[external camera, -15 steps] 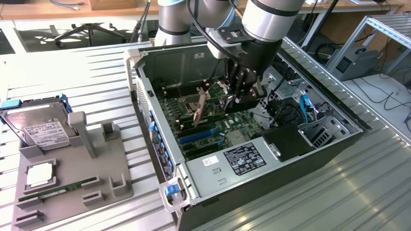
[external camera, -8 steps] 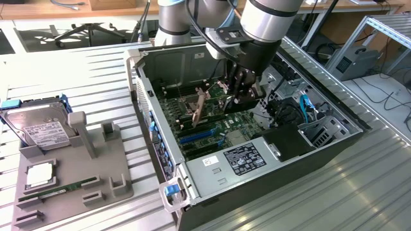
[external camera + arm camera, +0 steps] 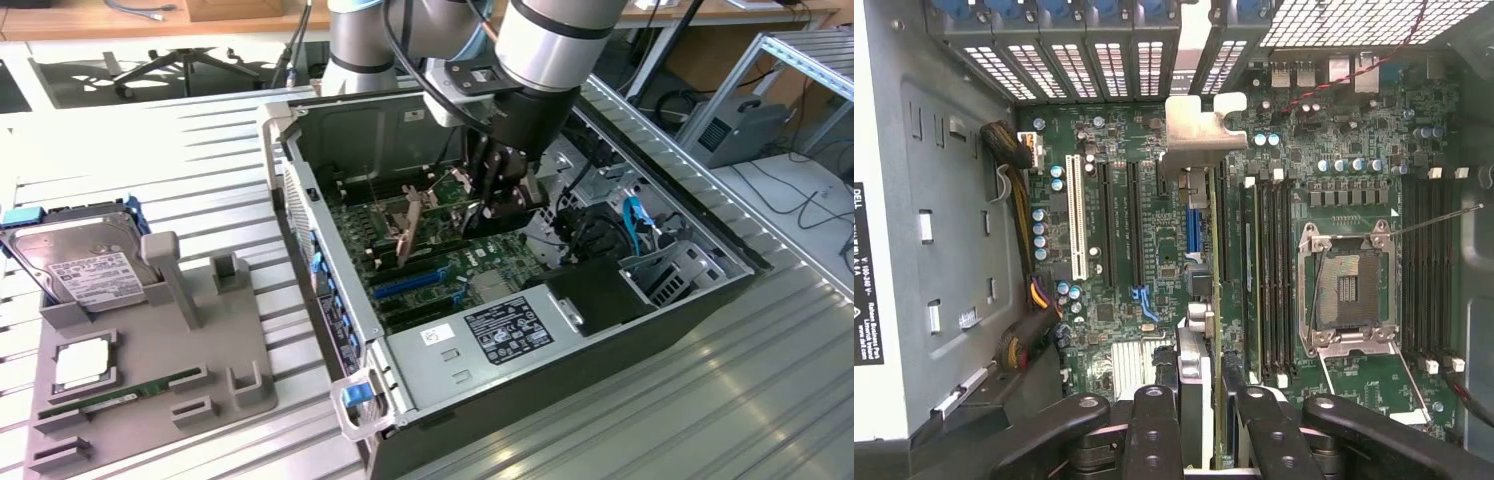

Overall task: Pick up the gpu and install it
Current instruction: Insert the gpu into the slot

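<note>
The gpu [image 3: 1201, 190] is a thin dark card seen edge-on, with its silver bracket [image 3: 1199, 130] at the end towards the case's rear wall. My gripper [image 3: 1202, 425] is shut on its other end, one black finger [image 3: 1154, 430] on each side. In the exterior view the gripper [image 3: 497, 200] reaches down into the open computer case [image 3: 694, 300], and the gpu [image 3: 416, 222] stands on edge over the motherboard's expansion slots [image 3: 407, 285]. In the wrist view the card lines up along a black slot [image 3: 1220, 250]. I cannot tell whether its edge sits in the slot.
The empty CPU socket [image 3: 1349, 290] and memory slots [image 3: 1274, 270] lie beside the card. A power supply [image 3: 514, 330] lies along the case's near side, and a blue cable lies among black ones at the case's right end. On the exterior view's left, a grey holder [image 3: 200, 380] carries a hard drive [image 3: 80, 265] and a RAM stick [image 3: 120, 392].
</note>
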Motion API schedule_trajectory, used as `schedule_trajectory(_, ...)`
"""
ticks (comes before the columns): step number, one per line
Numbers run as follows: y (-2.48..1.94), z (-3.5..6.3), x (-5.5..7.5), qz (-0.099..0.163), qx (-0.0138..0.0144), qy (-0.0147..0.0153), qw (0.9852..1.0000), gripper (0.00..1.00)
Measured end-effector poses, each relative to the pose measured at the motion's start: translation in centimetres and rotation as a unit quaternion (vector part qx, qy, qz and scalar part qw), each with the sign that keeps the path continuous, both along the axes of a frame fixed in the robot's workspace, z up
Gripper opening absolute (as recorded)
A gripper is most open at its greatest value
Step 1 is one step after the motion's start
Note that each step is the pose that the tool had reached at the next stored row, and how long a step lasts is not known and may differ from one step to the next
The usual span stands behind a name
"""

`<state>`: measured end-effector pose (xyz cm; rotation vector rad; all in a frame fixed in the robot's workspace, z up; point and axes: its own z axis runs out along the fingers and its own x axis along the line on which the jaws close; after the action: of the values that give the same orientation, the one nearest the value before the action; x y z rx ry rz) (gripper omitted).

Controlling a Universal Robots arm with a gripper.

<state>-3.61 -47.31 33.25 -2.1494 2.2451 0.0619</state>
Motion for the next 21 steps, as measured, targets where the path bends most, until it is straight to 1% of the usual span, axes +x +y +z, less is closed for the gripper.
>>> schedule_trajectory(14,0.00,-0.05,-0.4,0.000,0.0000,0.0000,1.0000,0.27)
schedule_trajectory(16,-0.13,-0.26,-1.0,0.000,0.0001,0.0000,1.0000,0.27)
schedule_trajectory(21,-0.15,-0.27,-1.0,0.000,0.0001,0.0000,1.0000,0.27)
